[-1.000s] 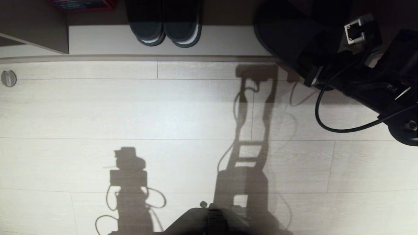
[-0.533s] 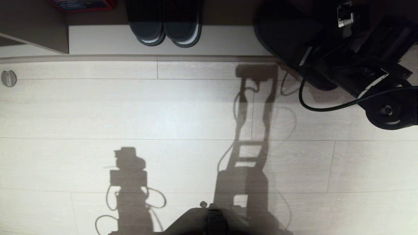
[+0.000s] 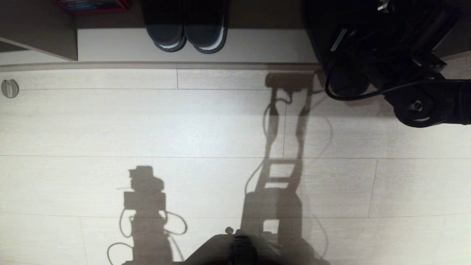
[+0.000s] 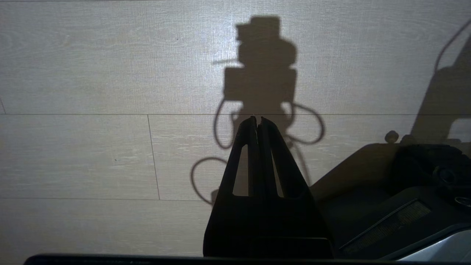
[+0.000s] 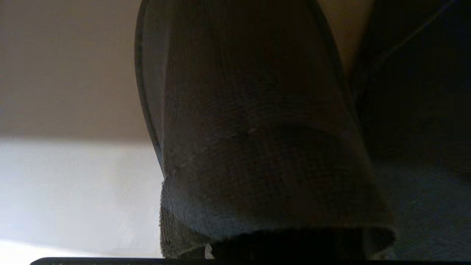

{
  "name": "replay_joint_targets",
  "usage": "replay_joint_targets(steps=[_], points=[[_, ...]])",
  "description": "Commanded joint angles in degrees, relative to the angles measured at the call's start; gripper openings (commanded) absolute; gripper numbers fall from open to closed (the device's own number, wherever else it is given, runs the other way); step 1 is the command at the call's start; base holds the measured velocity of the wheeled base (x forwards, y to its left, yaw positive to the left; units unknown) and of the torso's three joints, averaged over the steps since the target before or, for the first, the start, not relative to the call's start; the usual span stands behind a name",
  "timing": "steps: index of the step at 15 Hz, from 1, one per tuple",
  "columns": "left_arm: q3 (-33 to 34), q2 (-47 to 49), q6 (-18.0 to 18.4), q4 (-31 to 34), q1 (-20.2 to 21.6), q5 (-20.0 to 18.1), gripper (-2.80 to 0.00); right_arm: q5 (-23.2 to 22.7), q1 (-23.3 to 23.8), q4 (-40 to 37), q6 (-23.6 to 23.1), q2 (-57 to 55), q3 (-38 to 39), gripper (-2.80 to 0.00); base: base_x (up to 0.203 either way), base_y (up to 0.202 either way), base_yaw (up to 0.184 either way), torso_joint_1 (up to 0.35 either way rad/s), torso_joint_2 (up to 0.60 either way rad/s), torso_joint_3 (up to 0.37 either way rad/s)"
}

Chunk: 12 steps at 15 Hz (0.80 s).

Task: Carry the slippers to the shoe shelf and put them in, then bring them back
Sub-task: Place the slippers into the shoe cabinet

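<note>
The right arm reaches into the low shoe shelf of pale taupe wood-grain board with a lighter base plank (image 3: pixel 257 46) at about one o'clock in the head view, its dark bulk and a looping black cable (image 3: pixel 349 96) covering that end of the shelf. The right gripper (image 5: pixel 279 254) is clenched tight on the thin flat dark grey-blue slippers (image 5: pixel 257 147); in the right wrist view the ribbed fabric band of one slipper fills the middle, hanging over the pale base plank with the brown back panel behind, and a second dark slipper surface lies just beside it (whether the soles touch the plank cannot be told). From the head view the slippers themselves are partly hidden under the arm.

At twelve o'clock a pair of chunkier black slides with pale whitish insoles (image 3: pixel 186 35) stands on the same plank, toes toward the pale wood-look plank floor (image 3: pixel 147 125). A red-edged box (image 3: pixel 92 5) sits at eleven o'clock, and a small round grey disc (image 3: pixel 10 88) lies on the floor at nine o'clock.

The left gripper (image 4: pixel 257 119) hangs over the floor, its black fingers pressed together on nothing, beside the robot's dark base (image 4: pixel 386 206).
</note>
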<state>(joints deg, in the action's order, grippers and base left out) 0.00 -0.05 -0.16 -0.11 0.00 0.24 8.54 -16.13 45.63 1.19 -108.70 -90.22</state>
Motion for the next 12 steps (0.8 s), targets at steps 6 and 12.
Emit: replay_joint_targets(steps=[6,12], points=[[0.0,-0.04,-0.02,-0.01,0.0,0.02,-2.8,6.41,0.39,-1.35,0.13,-2.32,-5.08,-2.8,0.0,0.0,0.0,0.0,0.0,0.0],[0.0,-0.04,-0.02,-0.07,0.09,0.02,-2.8,12.6,-0.81,-6.15,1.86,-7.23,-15.67,-2.8,0.0,0.0,0.0,0.0,0.0,0.0]])
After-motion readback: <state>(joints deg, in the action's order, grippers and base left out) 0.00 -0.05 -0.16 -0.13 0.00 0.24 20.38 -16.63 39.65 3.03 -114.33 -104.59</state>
